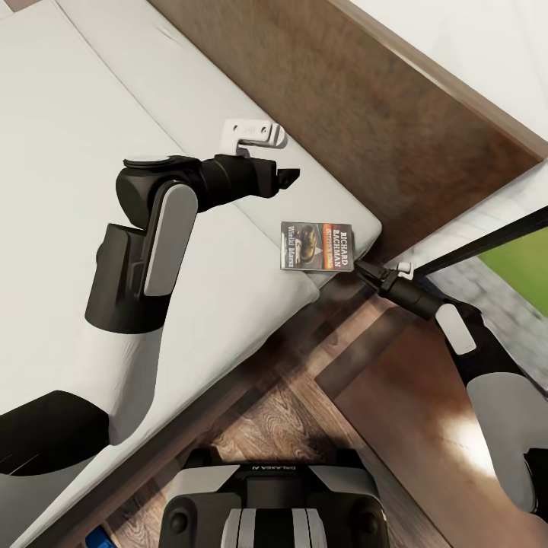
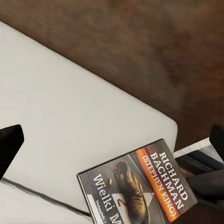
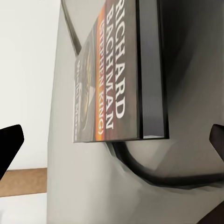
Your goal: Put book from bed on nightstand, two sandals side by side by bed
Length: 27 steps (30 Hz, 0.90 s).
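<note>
Right arm lines up on the book at the bed's corner.

Low right of the head view, the right gripper (image 1: 371,274) sits just beside the book (image 1: 317,246), its fingers spread wide and empty, the top edge straight ahead. The book lies flat on the bed (image 1: 91,99) at centre frame, long axis pointing toward that gripper. Farther up, the left gripper (image 1: 288,178) hovers near, also spread, holding nothing.
</note>
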Motion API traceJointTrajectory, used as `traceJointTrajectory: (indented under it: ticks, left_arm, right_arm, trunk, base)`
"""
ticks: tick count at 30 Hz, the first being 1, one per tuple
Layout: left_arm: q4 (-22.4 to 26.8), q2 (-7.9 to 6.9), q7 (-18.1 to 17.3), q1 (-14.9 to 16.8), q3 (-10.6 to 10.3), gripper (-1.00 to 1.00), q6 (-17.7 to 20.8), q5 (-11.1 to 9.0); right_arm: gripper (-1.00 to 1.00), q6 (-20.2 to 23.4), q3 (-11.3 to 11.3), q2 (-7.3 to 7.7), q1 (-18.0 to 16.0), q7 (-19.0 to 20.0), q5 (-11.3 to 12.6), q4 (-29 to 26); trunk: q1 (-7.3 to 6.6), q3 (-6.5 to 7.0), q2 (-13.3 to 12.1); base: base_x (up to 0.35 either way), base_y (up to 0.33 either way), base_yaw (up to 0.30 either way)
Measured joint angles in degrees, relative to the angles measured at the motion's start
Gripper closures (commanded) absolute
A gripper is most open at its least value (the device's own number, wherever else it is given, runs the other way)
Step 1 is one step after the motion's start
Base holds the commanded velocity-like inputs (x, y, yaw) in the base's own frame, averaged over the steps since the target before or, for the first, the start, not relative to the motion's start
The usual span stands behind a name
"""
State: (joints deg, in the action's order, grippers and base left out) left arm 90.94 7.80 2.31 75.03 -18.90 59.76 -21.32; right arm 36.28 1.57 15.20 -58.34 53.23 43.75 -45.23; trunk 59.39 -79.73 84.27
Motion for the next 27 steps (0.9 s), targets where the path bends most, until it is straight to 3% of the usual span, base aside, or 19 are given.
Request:
traceJointTrajectory:
  ticks: [27]
  left_arm:
    - [0.1,-0.17,0.0,-1.0,0.1,-1.00,0.0,0.0]
  right_arm:
    - [-1.00,-1.9,0.3,0.09,0.0,0.5,0.3,0.0]
  trunk:
    - [0.00,0.00,0.0]
  base:
    - [0.000,0.000,0.030]
